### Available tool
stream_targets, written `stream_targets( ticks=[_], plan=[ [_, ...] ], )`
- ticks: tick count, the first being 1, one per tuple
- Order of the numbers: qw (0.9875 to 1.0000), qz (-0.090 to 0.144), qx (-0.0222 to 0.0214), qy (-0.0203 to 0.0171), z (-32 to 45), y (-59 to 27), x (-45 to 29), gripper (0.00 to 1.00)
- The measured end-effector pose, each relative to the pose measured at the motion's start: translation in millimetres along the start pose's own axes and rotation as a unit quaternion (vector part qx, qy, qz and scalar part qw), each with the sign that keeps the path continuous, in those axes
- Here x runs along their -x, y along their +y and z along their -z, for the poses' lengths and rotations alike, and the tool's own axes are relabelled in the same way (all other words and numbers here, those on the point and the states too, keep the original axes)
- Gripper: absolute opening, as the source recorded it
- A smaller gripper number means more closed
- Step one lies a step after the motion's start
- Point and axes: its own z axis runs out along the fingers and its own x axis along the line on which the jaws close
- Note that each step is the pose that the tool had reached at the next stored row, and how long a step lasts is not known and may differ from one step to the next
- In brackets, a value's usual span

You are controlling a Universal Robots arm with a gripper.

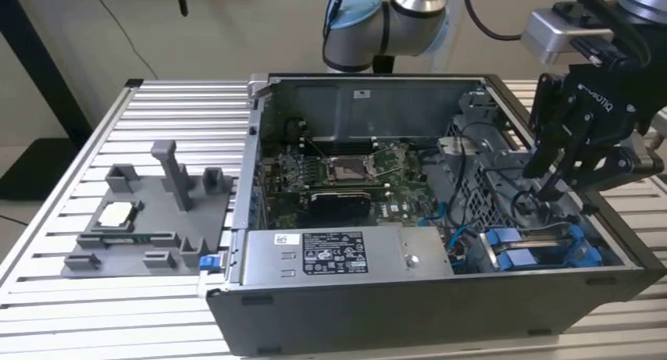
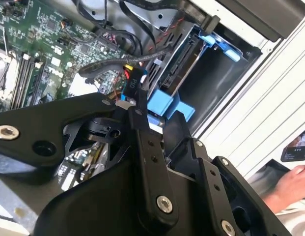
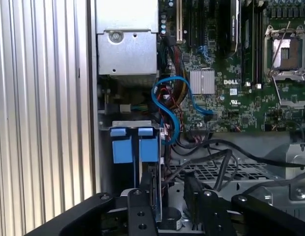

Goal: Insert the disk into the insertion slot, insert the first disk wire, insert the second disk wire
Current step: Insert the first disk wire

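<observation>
Two fingers (image 3: 140, 211) stand partly apart in the first wrist view, a see-through gap between them; the second wrist view adds a black wire connector (image 2: 130, 98) against one fingertip and a person's hand (image 2: 290, 187) at lower right. The gripper (image 1: 568, 197) hangs over the disk (image 1: 511, 247), above the insertion slot (image 2: 216, 81) just beside the case wall (image 3: 94, 98), black cables (image 3: 216, 157) crowding the other side

Exterior view: high, oblique, over computer case (image 1: 417, 309); both wrist views close, sharing blue carrier tabs (image 3: 122, 148) (image 2: 164, 105).
</observation>
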Motion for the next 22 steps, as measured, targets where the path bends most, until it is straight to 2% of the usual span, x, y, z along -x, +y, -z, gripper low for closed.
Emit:
stream_targets(
  ticks=[6, 9, 11, 16, 21, 22],
  plan=[
    [1.0, 0.0, -0.0023, -0.0035, 8.8, 0.2, 2.4, 0.41],
    [1.0, 0.0, -0.0025, -0.0051, 8.7, 0.2, 4.0, 0.41],
    [0.9999, 0.0, -0.0024, -0.01, 6.9, 0.2, 5.0, 0.41],
    [0.9996, 0.0, -0.0018, -0.0289, 4.0, -4.9, 5.9, 0.41],
    [0.9993, 0.0, -0.0016, -0.0365, -1.7, -6.8, 5.8, 0.41],
    [0.9992, 0.0, -0.0014, -0.0396, -2.2, -6.8, 5.8, 0.41]
  ],
)
